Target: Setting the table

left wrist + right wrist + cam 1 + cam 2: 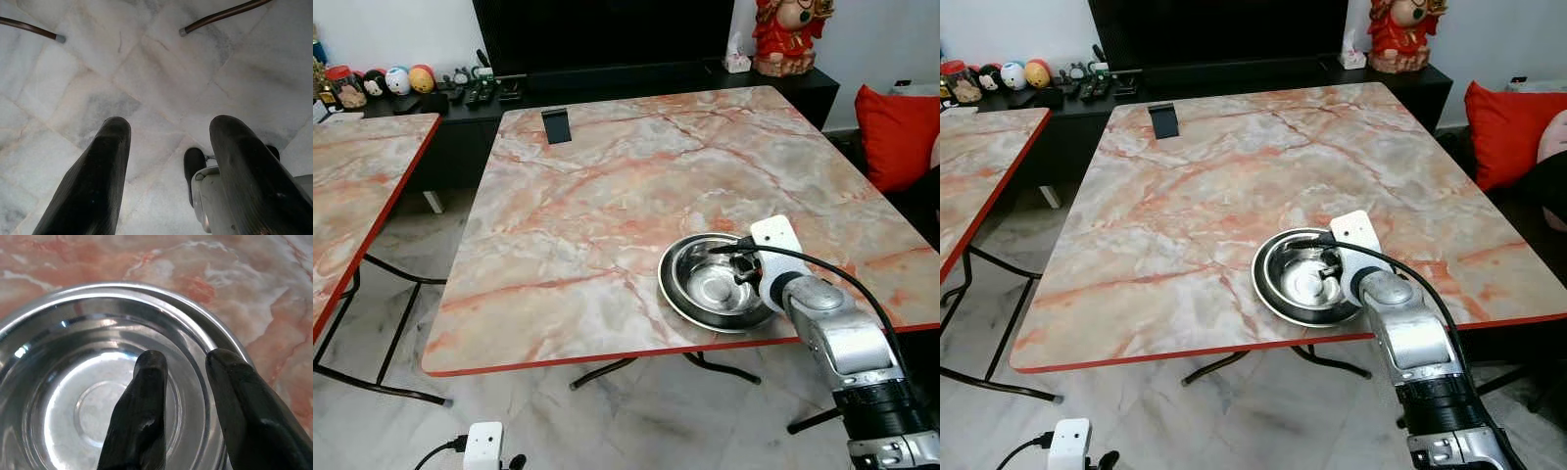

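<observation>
- A shiny steel bowl [715,284] sits on the marble-patterned table [607,196], close to the red-trimmed near edge and toward the robot's right-hand side.
- The right gripper [183,362] is down at the bowl, its silver arm reaching in from the near right corner of the table.
- Its two black fingers [146,396] stand a little apart, one inside the bowl over the sloping wall, the other over the rim. I cannot tell whether they actually press on the rim.
- The bowl sits inside a second, wider steel bowl on the tabletop.
- The left gripper [166,147] hangs low beside the table, pointed at the pale marble floor [146,73], fingers spread wide with nothing between them.
- A small dark stand [556,125] sits upright near the table's far edge, well apart from the bowl.
- A second table [352,186] of the same pattern stands to the left.
- A red cushion [899,132] rests off to the right.
</observation>
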`<state>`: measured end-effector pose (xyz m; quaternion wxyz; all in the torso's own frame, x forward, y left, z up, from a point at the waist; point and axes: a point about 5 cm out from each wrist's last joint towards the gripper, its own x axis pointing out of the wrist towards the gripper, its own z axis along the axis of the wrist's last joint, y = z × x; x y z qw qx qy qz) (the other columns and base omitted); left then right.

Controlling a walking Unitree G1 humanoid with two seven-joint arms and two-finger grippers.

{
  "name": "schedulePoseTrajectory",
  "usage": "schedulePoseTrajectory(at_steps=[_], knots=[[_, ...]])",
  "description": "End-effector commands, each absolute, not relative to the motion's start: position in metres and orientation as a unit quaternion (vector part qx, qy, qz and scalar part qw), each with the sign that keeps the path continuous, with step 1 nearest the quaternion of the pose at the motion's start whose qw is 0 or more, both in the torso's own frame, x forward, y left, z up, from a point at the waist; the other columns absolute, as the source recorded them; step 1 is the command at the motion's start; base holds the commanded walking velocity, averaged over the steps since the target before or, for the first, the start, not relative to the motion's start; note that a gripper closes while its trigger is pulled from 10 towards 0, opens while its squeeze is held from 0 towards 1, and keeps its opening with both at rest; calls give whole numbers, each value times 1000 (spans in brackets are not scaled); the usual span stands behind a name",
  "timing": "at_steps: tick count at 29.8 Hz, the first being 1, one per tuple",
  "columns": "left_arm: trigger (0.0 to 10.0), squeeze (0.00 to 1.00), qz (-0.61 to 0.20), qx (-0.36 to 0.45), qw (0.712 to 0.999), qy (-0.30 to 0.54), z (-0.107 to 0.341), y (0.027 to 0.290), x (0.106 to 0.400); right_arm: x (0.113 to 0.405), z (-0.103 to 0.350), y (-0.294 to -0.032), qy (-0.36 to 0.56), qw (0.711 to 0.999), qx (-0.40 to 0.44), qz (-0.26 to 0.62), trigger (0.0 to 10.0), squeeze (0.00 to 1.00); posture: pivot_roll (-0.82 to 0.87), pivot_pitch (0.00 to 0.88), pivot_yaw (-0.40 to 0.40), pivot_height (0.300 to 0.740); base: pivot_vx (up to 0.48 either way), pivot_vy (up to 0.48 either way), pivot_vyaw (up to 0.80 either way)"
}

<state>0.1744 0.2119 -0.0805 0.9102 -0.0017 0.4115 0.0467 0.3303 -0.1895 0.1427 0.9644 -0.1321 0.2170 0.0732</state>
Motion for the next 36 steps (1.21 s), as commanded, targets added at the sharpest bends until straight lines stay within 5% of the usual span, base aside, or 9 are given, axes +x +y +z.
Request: schedulePoseTrajectory(at_steps=[1,8,15,29,36], knots=[[10000,0,55,-3,903,426,-83,218,168,333,153,-182,189,972,-115,85,10000,0,-90,0,54,740,0,0,0],[10000,0,52,-2,903,426,-83,217,167,334,189,-164,-40,995,-3,88,10000,0,-95,0,60,740,0,0,0],[10000,0,52,2,907,417,-82,219,168,318,148,-175,-44,999,26,-9,10000,0,-93,0,69,740,0,0,0],[10000,0,56,16,904,423,-82,226,164,309,138,-170,-97,995,10,-30,10000,0,-99,0,81,740,0,0,0],[10000,0,59,10,905,420,-82,226,164,315,142,-168,-107,994,-2,-15,10000,0,-87,0,72,740,0,0,800]])
